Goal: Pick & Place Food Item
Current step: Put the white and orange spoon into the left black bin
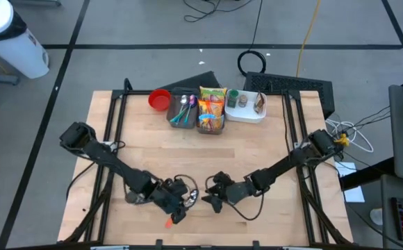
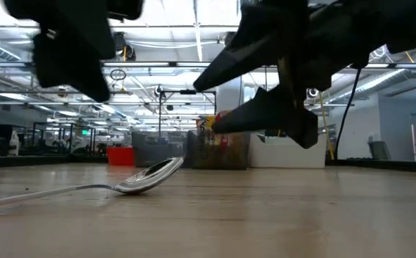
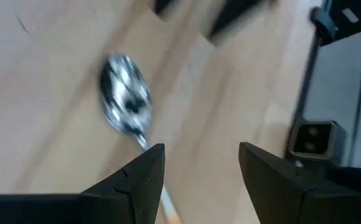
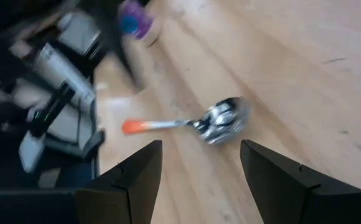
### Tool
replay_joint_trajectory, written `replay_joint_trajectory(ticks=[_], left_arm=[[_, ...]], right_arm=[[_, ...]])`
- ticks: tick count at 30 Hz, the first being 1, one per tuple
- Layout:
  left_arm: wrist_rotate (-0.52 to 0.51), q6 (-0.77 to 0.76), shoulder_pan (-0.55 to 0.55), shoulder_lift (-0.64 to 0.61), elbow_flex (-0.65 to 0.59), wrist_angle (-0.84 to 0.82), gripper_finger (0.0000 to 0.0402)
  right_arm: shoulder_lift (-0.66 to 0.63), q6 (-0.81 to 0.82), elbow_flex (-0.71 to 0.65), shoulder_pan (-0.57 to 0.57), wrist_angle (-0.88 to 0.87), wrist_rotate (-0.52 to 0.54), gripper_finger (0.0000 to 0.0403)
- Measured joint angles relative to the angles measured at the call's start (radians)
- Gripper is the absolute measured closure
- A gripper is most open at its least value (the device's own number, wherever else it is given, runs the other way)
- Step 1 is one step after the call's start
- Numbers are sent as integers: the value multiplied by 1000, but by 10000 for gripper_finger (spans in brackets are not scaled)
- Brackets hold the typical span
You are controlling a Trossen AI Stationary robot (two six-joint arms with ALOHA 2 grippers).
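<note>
A metal spoon [image 1: 181, 210] with an orange handle tip [image 4: 131, 126] lies flat on the wooden table near its front edge. Its bowl [image 2: 150, 174] points toward the far side. My left gripper [image 3: 200, 149] hangs open above the spoon's handle, slanting down, with nothing between its fingers. My right gripper [image 4: 200, 144] is open too, just right of the spoon and clear of the table, pointing toward the spoon's bowl [image 4: 223, 119]. Colourful snack packets [image 1: 212, 104] stand in a bin at the far edge.
At the far edge stand a red bowl [image 1: 160, 99], a bin of coloured utensils [image 1: 183, 111] and a white tray [image 1: 247, 110] with a green can and a brown item. A small purple-topped item [image 4: 132, 23] sits by my left arm. Bare wood lies between.
</note>
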Motion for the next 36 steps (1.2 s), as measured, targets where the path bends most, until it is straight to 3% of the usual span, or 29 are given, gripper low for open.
replay_joint_trajectory(ticks=[3,13,20,28,36], left_arm=[[36,91,60,0,0,-15,188],[332,363,316,0,-63,15,188],[456,486,384,0,-131,189,188],[467,533,388,0,-199,265,188],[466,518,389,3,-246,361,188]], right_arm=[[-29,-83,-4,11,-14,-9,193],[-200,-154,-121,71,-29,2,193],[-382,-85,-279,124,-29,166,193],[-549,-79,-392,129,-29,237,193],[-580,-110,-410,82,-30,234,193]])
